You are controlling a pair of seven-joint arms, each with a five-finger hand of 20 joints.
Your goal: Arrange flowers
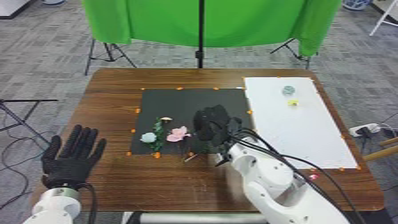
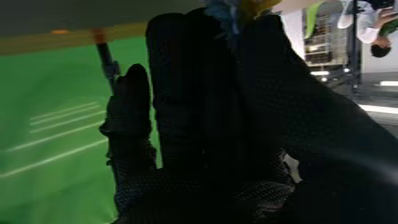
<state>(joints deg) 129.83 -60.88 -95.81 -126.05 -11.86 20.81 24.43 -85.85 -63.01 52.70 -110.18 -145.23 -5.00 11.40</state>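
My right hand [image 1: 211,125] is low over the dark mat [image 1: 187,102], and green leaves [image 1: 203,147] show beneath it. In the right wrist view, my right hand [image 2: 191,95] has its thumb against its fingers, pinching a blue and yellow flower [image 2: 224,11] at the tips. The stem is largely hidden. Left of that hand on the mat lie a pink flower [image 1: 179,134], a pale blue flower [image 1: 148,137] with green leaves, and a small peach flower [image 1: 166,119]. My left hand [image 1: 71,159] is held up at the table's left, fingers straight.
On the white board [image 1: 298,132] at the right are a pale green object [image 1: 289,90] and a small yellow item [image 1: 292,102]. A small pink item [image 1: 313,177] is beside my right arm. The wooden table [image 1: 115,95] surrounds the mats, with a green backdrop [image 1: 240,22] behind it.
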